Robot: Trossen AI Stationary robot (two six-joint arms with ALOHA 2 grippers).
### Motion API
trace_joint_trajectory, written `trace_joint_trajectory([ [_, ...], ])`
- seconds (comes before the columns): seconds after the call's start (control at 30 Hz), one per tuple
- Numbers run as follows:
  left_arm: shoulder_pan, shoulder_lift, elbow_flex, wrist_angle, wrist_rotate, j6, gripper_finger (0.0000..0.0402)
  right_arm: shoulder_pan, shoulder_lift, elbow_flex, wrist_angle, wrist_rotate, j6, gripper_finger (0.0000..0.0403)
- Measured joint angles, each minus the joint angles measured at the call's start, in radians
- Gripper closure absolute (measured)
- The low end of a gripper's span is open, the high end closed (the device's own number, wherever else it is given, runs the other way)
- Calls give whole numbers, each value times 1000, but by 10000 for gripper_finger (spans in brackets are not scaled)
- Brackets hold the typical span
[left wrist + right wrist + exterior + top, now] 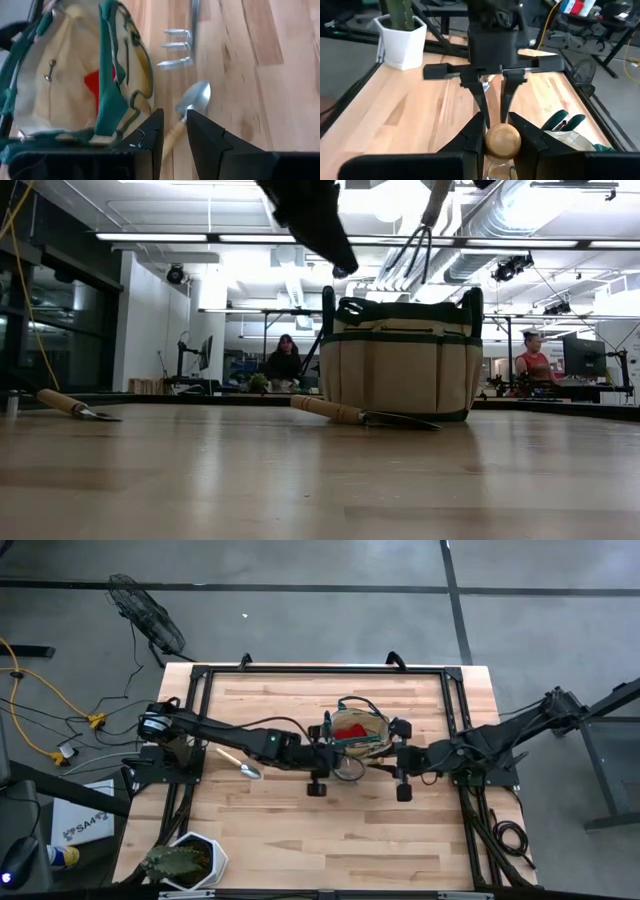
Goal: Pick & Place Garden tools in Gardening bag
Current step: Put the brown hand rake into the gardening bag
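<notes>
The khaki gardening bag with green trim stands upright at mid-table, with the red lump inside it. My right gripper is shut on the pronged rake, high above the bag's right side. My left gripper is open in the air above a trowel that lies flat in front of the bag. The second trowel lies flat on the table to the left. Green shear handles show at the bag's edge. My right gripper pinches the rake's wooden handle near its rounded free end between its two fingers. The fingers point nearly sideways and lie across the handle. The rake hangs near upright below them, prongs down, lifted clear above the bag's top.
A plant in a white hexagonal pot stands at the near left corner. A black frame runs around the tabletop. Bare wood lies in front of the bag. People sit in the room behind.
</notes>
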Motion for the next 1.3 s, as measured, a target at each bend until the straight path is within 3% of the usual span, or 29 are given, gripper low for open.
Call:
trace_joint_trajectory([
  [0.17, 0, 1, 3, -15, -1, -17, 320, -2, 1, -35, 110, -9, -43, 348],
  [0.4, 0, -4, 4, -111, -50, -50, 320, -9, 0, -35, 46, -29, -28, 348],
  [0.6, -6, -17, 0, -219, -45, -111, 320, -82, 0, -35, 37, -174, -33, 348],
  [0.8, -23, -20, -60, -204, -48, -133, 320, -215, 0, -35, 10, -315, -66, 348],
  [1.0, -33, -46, -167, -88, -37, -114, 320, -316, 0, -35, -13, -441, -94, 348],
  [1.3, -32, -226, -431, 304, 35, -79, 320, -399, 2, -34, -40, -522, -150, 348],
])
